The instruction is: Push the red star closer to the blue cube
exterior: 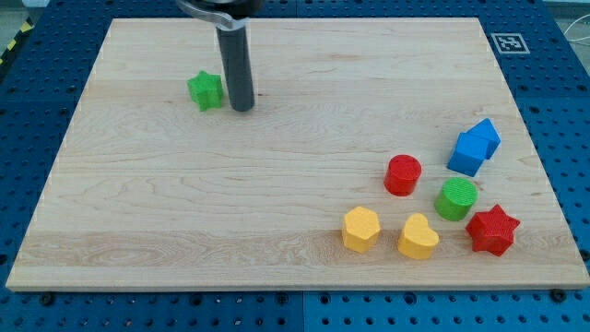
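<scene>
The small red star-shaped block [492, 230] is seen low on the view's right of the pale wooden table [277, 231], close to the table's edge; the blue block [475, 147], which looks like a cube with a peaked top, is found above it, toward the view's top, a little way off; a round green block [456, 198] is set between the two, just beside the star on the view's left; a round red block [403, 174], a yellow six-sided block [361, 229] and a yellow heart-shaped block [418, 236] are placed further to the view's left.

No jaws are carried by this arm, so nothing is held; only a dark rod is seen, and my tip [242, 108] is found far off near the view's top left, just beside a small green star-shaped block [206, 90].

To do the step well, my tip should be brought round below the red star, with the yellow blocks left alone; the star should then be pushed slowly up toward the blue block, a bit to the right of the green round block, so that block is not knocked.

No words can be read; only a black-and-white square marker [509, 42] is seen at the table's top right corner.
</scene>
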Action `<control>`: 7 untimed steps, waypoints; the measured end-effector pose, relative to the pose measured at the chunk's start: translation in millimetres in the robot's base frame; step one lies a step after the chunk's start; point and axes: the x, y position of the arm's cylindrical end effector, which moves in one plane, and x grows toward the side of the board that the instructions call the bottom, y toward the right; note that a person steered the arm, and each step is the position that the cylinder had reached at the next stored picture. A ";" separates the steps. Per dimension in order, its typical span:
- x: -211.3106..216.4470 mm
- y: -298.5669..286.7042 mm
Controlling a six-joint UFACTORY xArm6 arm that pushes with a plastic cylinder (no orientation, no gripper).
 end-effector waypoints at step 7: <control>226.7 151.6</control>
